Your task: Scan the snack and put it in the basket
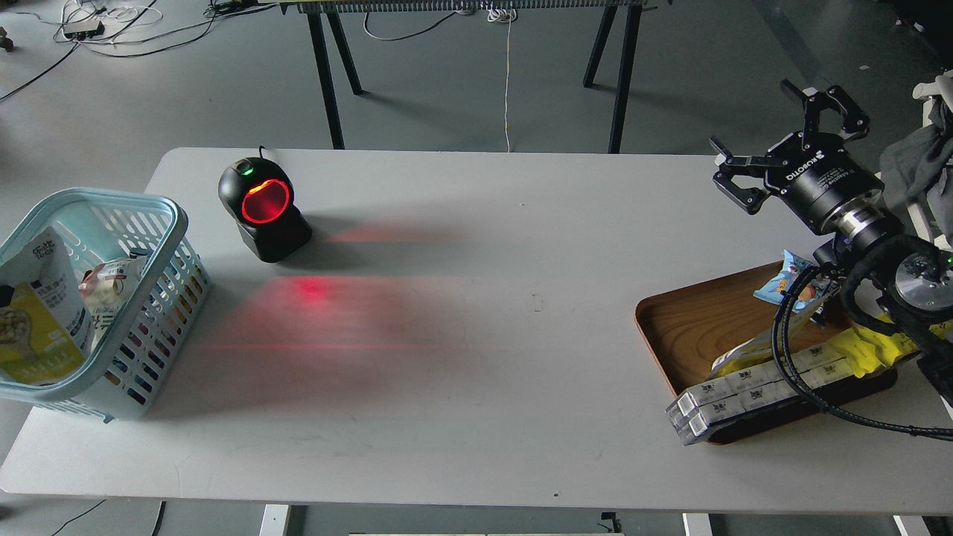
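The snack, a pouch with a yellow lower half, a white top and a picture of pale beans, stands inside the light blue basket at the table's left edge, leaning against other packets there. No gripper shows on it, and my left gripper is out of view. My right gripper is open and empty, held above the table's far right edge, far from the basket.
A black barcode scanner with a glowing red window stands right of the basket and casts red light on the table. A wooden tray at the right holds long white boxes, a yellow wrapper and a small blue packet.
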### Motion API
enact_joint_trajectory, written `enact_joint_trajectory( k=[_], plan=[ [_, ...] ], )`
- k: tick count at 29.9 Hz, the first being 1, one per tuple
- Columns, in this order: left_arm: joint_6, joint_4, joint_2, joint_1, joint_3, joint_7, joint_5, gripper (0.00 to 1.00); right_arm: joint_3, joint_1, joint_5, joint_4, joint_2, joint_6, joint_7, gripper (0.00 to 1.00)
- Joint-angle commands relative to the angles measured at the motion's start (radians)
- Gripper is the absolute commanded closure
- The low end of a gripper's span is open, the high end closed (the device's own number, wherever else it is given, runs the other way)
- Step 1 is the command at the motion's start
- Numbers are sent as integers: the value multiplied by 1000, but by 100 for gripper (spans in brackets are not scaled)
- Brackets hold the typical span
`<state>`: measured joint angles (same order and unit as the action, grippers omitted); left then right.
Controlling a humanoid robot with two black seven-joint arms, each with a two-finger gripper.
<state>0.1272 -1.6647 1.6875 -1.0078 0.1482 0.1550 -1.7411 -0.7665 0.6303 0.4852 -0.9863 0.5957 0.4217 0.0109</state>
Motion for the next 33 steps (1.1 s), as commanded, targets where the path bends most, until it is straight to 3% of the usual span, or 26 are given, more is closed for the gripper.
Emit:
enact_joint_trajectory(
  k=[1, 2, 3, 9, 16, 20, 25, 29, 33],
  plan=[
    [-4, 0, 1, 0, 1, 1, 0, 30, -1, 2, 0, -2, -1, 0, 1, 0],
    [-5, 0, 3, 0, -1, 1, 0, 9, -1, 2, 0, -2, -1, 0, 1, 0],
    [-5, 0, 3, 0, -1, 3, 2, 1, -1, 2, 1, -2, -1, 0, 1, 0],
    [-15, -1, 20, -18, -24, 2, 6, 0, -1, 5, 0, 0, 1, 0, 1, 0],
    [-78, 14, 20, -80, -163, 6, 99, 0, 1, 3, 0, -5, -2, 2, 1, 0],
    [-130, 55, -50, -104, -211, 8, 344, 0, 1, 8, -7, -9, -7, -12, 1, 0],
    [-179, 140, -231, -114, -269, 12, 855, 0, -2, 45, -51, -52, -5, -66, 3, 0],
    [-196, 189, -348, -114, -320, 109, 1225, 0, -13, 61, -56, -214, 45, -165, 3, 0],
    [-150, 298, -497, -114, -335, 143, 1579, 0, 27, 91, -59, -230, 133, -185, 3, 0]
  ],
)
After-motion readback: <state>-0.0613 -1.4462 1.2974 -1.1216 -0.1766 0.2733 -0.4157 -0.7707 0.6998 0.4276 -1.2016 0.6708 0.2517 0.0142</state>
